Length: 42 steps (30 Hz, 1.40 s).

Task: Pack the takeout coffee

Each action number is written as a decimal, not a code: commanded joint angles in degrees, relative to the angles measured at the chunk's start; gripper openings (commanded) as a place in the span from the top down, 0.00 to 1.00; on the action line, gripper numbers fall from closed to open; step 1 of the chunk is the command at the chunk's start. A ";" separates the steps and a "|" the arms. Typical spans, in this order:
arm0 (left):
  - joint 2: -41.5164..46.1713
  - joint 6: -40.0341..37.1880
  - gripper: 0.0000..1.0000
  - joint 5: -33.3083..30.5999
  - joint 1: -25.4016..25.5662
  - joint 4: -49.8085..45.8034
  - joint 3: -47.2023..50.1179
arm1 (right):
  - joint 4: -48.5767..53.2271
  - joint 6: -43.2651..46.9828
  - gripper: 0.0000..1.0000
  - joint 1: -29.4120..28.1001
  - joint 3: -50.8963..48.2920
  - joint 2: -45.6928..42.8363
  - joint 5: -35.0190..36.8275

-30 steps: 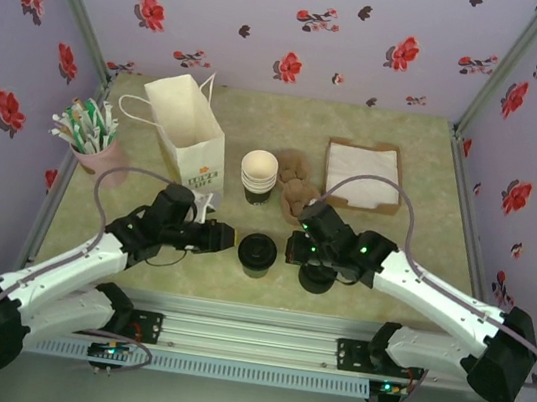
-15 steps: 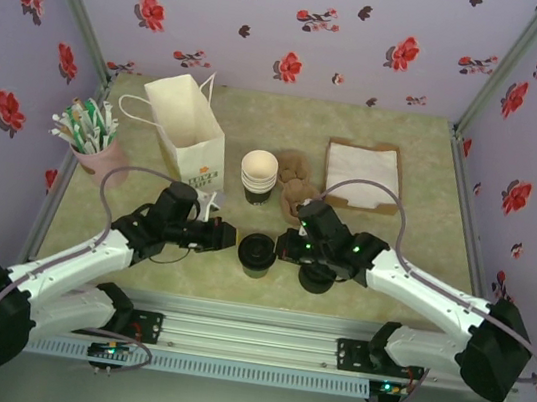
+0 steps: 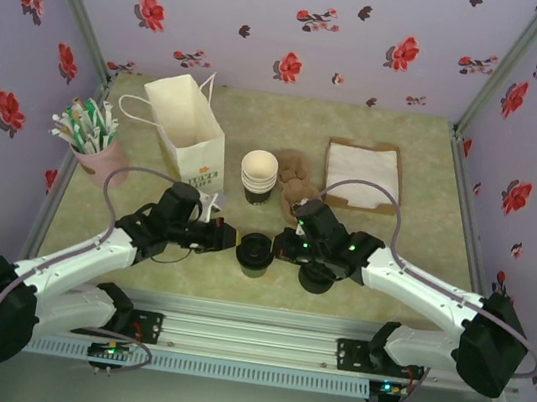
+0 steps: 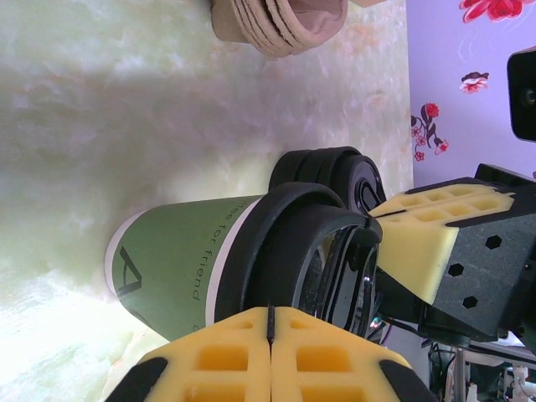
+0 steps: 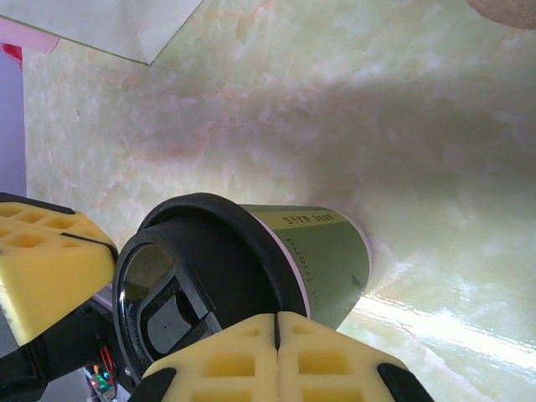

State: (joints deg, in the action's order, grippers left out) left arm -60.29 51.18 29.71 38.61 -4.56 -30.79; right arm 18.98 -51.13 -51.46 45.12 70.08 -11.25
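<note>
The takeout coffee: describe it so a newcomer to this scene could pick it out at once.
On the pale green table, look toward the near edge, in front of the stack of lidless cups. The takeout coffee is the lone green cup capped with a black lid; the black stack beside it is lids alone.

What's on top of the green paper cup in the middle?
A round black lid caps the cup. Whether anything is inside cannot be seen; the lid covers it.

The top camera looks down from high behind the arm bases over the whole tabletop (image 3: 260, 119). The wrist cameras sit just behind the left tool (image 4: 270, 335) and right tool (image 5: 276, 343), facing each other closely across the takeout coffee (image 4: 176, 268), shared by all three views.
</note>
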 commanded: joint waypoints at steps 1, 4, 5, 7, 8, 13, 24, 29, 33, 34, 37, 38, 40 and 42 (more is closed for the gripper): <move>-0.70 0.50 0.96 1.30 -0.41 1.65 0.86 | -0.57 -0.98 1.00 0.35 -1.09 0.82 -0.47; -0.95 0.69 0.96 1.35 -0.42 1.92 1.41 | -0.70 -1.11 1.00 0.34 -1.27 0.94 -0.57; -1.05 0.76 0.96 1.32 -0.39 2.08 1.59 | -0.70 -1.10 1.00 0.40 -1.31 1.10 -0.69; -1.14 0.91 0.96 1.40 -0.38 2.27 1.88 | -0.70 -1.09 1.00 0.39 -1.34 1.20 -0.80; -1.20 0.86 0.96 1.32 -0.38 2.27 2.00 | -0.77 -1.07 1.00 0.41 -1.35 1.38 -0.84; -1.76 0.85 0.98 1.32 -0.36 2.45 2.54 | -1.21 -1.38 1.00 0.40 -2.00 2.12 -1.10; -1.43 1.26 0.99 1.36 -0.33 2.84 2.82 | -1.23 -1.52 1.00 0.39 -2.28 2.02 -1.49; 0.44 1.57 0.97 1.31 -0.30 1.37 1.70 | 1.54 -1.39 1.00 0.32 -0.56 0.23 -0.90; 2.86 0.58 0.88 -0.06 -0.36 -3.38 -1.07 | 6.66 -0.25 0.94 0.40 2.28 -2.63 1.06; 3.61 0.26 0.86 -0.60 -0.41 -4.75 -1.86 | 8.04 0.13 0.88 0.36 3.24 -3.37 1.68; 4.78 -1.07 0.81 -1.93 -0.60 -8.92 -4.64 | 11.13 1.07 0.80 0.39 5.17 -5.31 3.18; 4.90 -1.74 0.79 -2.39 -0.77 -10.63 -6.14 | 12.02 1.46 0.77 0.38 5.87 -5.77 3.59; 5.22 -3.38 0.76 -3.31 -1.16 -14.98 -9.31 | 13.49 2.22 0.73 0.35 6.99 -6.45 4.03; 6.13 -5.38 0.67 -4.59 -1.56 -19.63 -13.23 | 15.19 3.23 0.70 0.33 8.42 -6.98 4.85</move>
State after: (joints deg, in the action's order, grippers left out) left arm -56.03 49.39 27.35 37.76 -16.34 -39.11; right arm 29.52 -49.95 -50.89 50.92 64.40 -8.95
